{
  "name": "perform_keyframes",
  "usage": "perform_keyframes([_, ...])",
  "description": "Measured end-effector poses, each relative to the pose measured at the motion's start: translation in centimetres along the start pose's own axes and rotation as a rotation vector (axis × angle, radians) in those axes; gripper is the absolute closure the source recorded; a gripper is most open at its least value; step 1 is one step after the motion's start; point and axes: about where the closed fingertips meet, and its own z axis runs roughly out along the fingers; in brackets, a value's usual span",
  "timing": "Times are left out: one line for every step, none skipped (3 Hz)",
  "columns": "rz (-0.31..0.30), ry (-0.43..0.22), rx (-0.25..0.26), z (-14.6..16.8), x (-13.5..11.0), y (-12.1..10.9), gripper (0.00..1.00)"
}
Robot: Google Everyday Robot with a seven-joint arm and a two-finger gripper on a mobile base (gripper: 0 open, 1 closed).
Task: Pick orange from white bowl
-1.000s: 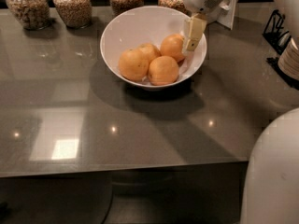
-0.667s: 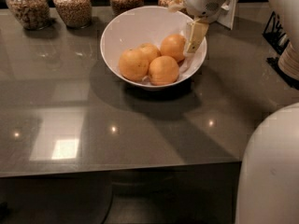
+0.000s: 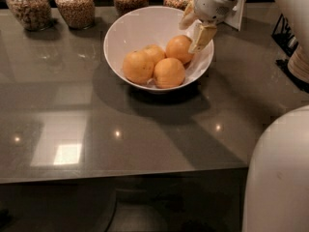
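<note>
The white bowl (image 3: 126,29) stands on the dark table and holds several oranges. The deepest orange (image 3: 178,48) lies at the bowl's back right, with near-identical ones to its left (image 3: 138,66) and in front (image 3: 169,72). My gripper (image 3: 194,29) reaches down from the upper right over the bowl's right rim. Its fingers are apart and hold nothing. The lower finger (image 3: 202,36) hangs just right of the back-right orange, close to touching it.
Several glass jars of grain (image 3: 75,5) line the table's back edge. A white card (image 3: 239,14) stands behind the gripper, and a dark wire rack (image 3: 288,30) is at the right. My white body (image 3: 277,178) fills the lower right corner.
The gripper has stayed beside the back-right orange, hardly moving. My white body at the lower right has come further into view.
</note>
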Motion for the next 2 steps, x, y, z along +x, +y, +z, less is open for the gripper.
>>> perform_keyframes([-0.004,-0.002,-0.015,0.8,0.4,0.1,0.35])
perform_keyframes([-0.010,-0.008,-0.035,1.9,0.8,0.1,0.35])
